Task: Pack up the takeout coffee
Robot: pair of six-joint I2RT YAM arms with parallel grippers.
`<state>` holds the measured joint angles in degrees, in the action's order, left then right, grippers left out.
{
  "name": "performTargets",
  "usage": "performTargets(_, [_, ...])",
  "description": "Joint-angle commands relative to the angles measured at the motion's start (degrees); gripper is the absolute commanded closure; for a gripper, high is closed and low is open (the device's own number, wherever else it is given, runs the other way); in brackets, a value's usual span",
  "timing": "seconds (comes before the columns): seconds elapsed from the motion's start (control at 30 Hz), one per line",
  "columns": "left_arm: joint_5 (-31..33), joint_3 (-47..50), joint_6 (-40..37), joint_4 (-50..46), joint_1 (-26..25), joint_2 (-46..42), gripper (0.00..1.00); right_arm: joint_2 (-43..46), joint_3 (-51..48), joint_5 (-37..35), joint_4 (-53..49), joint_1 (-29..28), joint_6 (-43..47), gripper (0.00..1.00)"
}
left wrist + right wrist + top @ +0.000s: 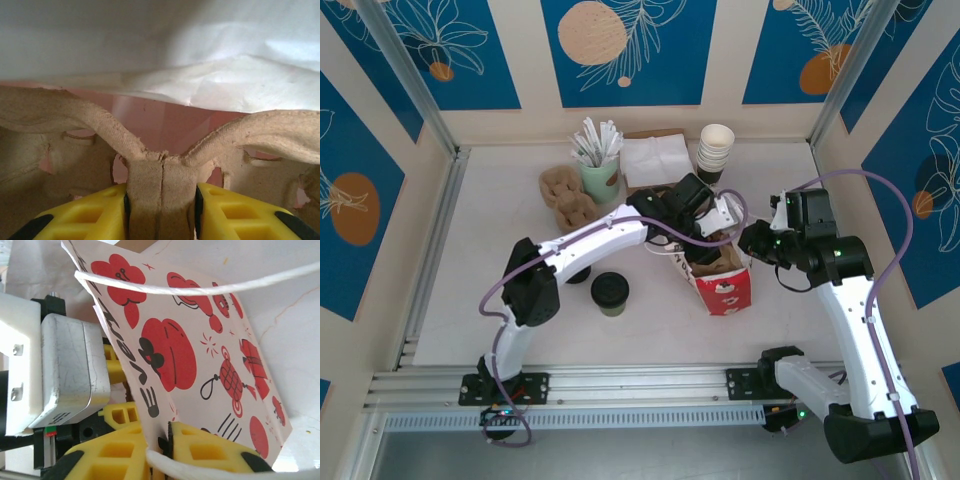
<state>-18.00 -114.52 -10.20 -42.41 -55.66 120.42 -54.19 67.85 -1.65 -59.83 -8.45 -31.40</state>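
Takeout coffee [610, 292]: is standing upright on the table [480, 250] with its black lid on, just in front of the left arm's forearm. It is sitting outside the bag, to the bag's left and apart from it.
Red-and-white paper bag [726, 291]: is standing between the two grippers with its mouth open upward and brown pulp showing inside.
Right gripper [162, 440]: is pinching the edge of the bag's printed wall [200, 350] between its yellow fingers, with a white string handle [200, 289] crossing above.
Left gripper [161, 200]: is reaching into the bag's mouth, its fingers pressing on the centre ridge of a moulded pulp cup carrier [90, 120].
Back row: a stack of pulp carriers [565, 197], a green cup of white stirrers [599, 170], white napkins [655, 160] and a stack of pale cups [716, 150] are sitting by the far wall.
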Motion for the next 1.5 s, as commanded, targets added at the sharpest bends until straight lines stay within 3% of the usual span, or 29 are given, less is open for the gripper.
performTargets(0.0, [-1.9, -2.1, -2.0, -0.6, -1.0, 2.0, 0.63, 0.7, 1.1, -5.0, -3.1, -0.8, 1.3, 0.86])
performTargets(0.33, [-1.6, -5.8, -4.8, -4.4, -3.1, 5.4, 0.61, 1.5, 2.7, -10.3, -5.5, -1.8, 2.3, 0.90])
performTargets(1.47, [-4.0, -6.5, -5.8, -1.9, -4.5, 12.3, 0.56, 3.1, 3.7, -11.9, -7.6, -2.6, 3.1, 0.92])
